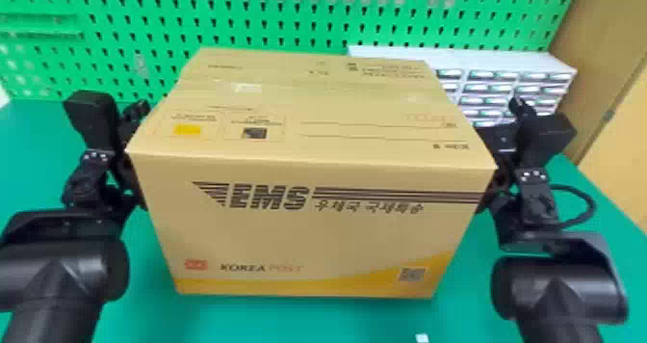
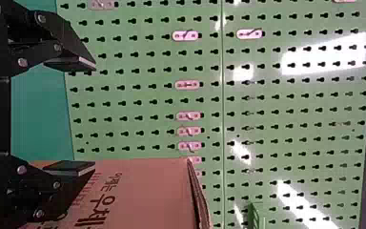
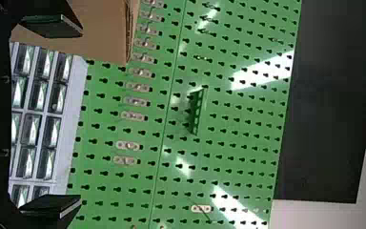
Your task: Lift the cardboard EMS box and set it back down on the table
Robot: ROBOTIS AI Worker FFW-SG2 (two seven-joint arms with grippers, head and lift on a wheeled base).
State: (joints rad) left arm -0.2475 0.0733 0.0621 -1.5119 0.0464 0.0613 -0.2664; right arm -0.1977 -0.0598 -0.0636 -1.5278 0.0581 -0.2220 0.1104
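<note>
And here's your cardboard EMS box (image 1: 313,236), upright, lettered side facing you, lid panels closed with tape across the top. It sits squarely between your two arms, over the middle of the green bench (image 1: 298,320); whether its base bears on the bench or hangs just above, you can't tell from here.

Out to the flanks: your left hand (image 2: 94,115) is spread wide, nothing between its fingers, one finger lying across the box's side. Over on the other flank, your right hand (image 3: 81,114) is wide too, its gap empty, the near finger overlapping the opposite side. Looks like a squeeze, not a pinch: the box is far too broad for one hand, so opposed pressure from both flanks would have to carry it. Whether that contact is firm, the views don't settle.

Behind, there's the green pegboard (image 1: 289,24), and the drawer cabinet (image 1: 481,58) at the box's rear right, so you'd want any lift straight up. Keep both sides level and matched, I'd say; ease off one side early and the box could tilt or slip. Hold that pressure until the base is flat on the bench.
</note>
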